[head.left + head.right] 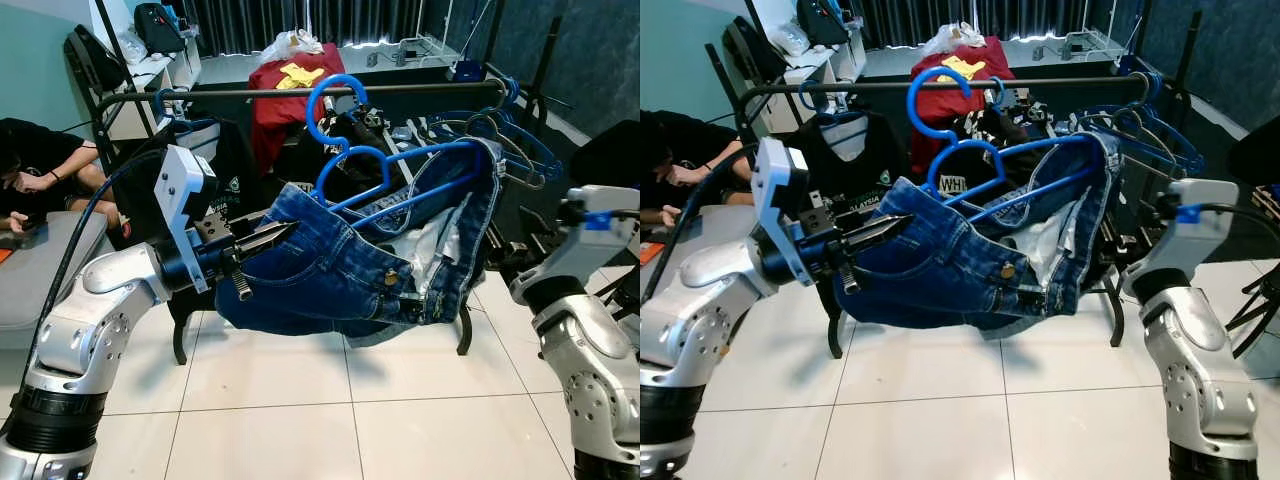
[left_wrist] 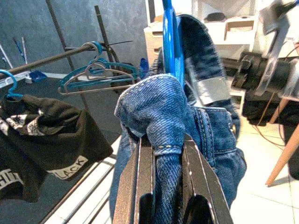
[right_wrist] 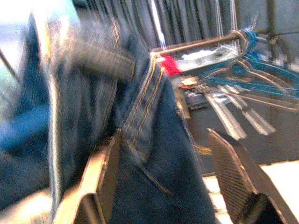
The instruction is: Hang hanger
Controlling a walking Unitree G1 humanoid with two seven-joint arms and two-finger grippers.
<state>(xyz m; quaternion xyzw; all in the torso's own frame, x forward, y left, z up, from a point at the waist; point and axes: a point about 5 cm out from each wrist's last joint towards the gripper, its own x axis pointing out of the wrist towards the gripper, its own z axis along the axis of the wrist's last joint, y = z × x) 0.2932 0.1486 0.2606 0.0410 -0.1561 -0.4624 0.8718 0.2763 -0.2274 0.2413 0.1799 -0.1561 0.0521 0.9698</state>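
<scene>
1. Two grippers at the jeans, which are draped over a blue hanger.
2. Left gripper is clamped on a fold of denim at the jeans' left end.
3. Right gripper has its fingers spread, denim lying beyond their tips.
4. Hanger hook sits well in front of the black rail; no contact.
5. Spare blue hangers hang at the rail's right end.
6. Person seated at far left.
</scene>
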